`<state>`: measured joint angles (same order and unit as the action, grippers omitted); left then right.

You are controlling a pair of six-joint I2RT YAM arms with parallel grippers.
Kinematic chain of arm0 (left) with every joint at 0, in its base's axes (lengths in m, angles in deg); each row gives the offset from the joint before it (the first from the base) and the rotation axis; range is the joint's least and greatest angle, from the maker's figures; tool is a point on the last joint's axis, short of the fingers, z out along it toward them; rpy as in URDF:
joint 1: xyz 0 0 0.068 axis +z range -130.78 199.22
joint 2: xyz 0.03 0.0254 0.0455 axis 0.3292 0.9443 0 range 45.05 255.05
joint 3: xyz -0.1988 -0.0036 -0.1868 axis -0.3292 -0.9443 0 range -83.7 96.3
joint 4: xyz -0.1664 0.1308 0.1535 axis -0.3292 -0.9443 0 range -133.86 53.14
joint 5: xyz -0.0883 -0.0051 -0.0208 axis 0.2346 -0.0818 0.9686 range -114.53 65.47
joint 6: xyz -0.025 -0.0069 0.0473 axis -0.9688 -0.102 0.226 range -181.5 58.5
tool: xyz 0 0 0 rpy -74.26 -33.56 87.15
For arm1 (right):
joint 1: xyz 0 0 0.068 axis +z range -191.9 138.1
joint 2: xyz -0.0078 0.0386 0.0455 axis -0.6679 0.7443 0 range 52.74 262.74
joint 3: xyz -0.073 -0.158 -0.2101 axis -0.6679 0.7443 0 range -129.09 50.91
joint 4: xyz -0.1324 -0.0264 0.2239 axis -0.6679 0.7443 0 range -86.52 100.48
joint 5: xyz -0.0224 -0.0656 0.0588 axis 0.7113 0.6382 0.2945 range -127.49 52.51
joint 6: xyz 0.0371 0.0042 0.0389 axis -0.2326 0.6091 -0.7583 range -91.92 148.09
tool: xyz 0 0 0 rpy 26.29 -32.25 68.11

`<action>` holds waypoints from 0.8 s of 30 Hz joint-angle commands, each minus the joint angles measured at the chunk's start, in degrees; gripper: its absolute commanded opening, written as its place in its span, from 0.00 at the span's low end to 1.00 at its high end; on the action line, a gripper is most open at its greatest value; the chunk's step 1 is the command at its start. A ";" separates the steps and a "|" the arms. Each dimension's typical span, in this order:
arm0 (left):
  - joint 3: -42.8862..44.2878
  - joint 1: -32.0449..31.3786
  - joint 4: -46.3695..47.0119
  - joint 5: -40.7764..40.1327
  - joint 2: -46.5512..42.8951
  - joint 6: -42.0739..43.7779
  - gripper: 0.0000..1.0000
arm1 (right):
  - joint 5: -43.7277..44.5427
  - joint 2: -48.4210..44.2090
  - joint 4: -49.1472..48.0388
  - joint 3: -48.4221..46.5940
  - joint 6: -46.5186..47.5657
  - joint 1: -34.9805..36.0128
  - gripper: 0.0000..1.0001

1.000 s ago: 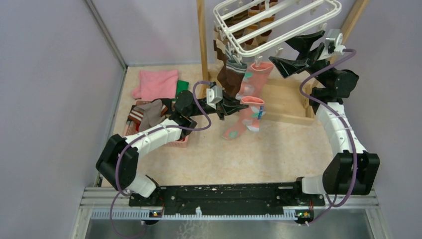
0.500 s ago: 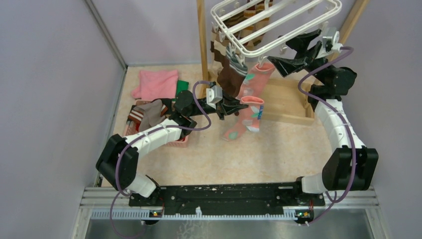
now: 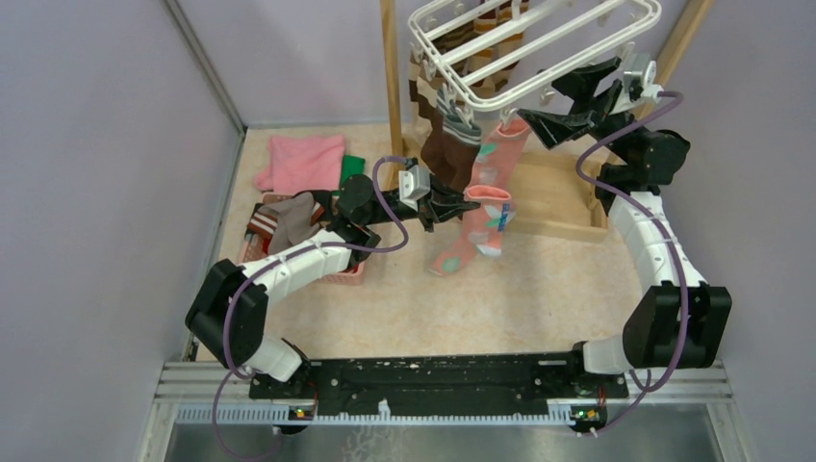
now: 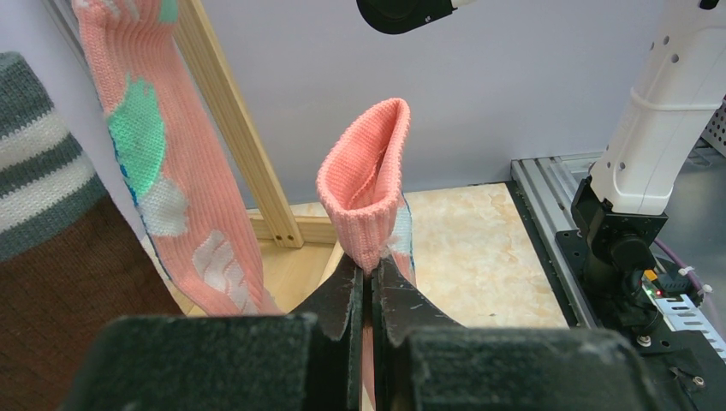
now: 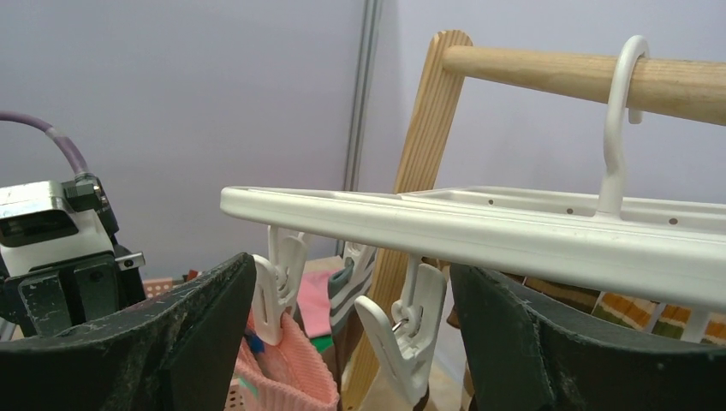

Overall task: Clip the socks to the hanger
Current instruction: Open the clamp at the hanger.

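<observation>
The top external camera sits high behind the arm bases, looking down and forward over the whole table (image 3: 539, 289). The left wrist camera looks past the left jaws, very near a held pink sock (image 4: 368, 197), toward the right arm's base (image 4: 625, 231). The right wrist camera looks up between the right jaws, close under the hanger (image 5: 479, 231) (the left wrist camera (image 5: 43, 227) shows there). All three catch the clipped pink sock (image 4: 199, 163).

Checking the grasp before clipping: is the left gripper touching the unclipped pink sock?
Touching. The left wrist view shows the left gripper shut on the pink sock, its cuff pinched between the jaws.
</observation>
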<state>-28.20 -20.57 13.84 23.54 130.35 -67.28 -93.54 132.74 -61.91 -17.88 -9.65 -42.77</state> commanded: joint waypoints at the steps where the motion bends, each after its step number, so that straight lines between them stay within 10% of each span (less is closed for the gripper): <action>1: 1.58 0.24 2.44 0.03 -0.48 1.11 0.00 | 0.09 -1.90 -2.37 -0.91 -0.06 0.51 0.82; 24: 1.80 0.22 2.28 0.01 -0.57 1.12 0.00 | 0.59 -2.40 -2.07 -0.52 -0.15 0.51 0.74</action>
<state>-28.20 -20.57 13.84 23.56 130.35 -67.28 -93.48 132.61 -61.82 -17.81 -9.61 -42.77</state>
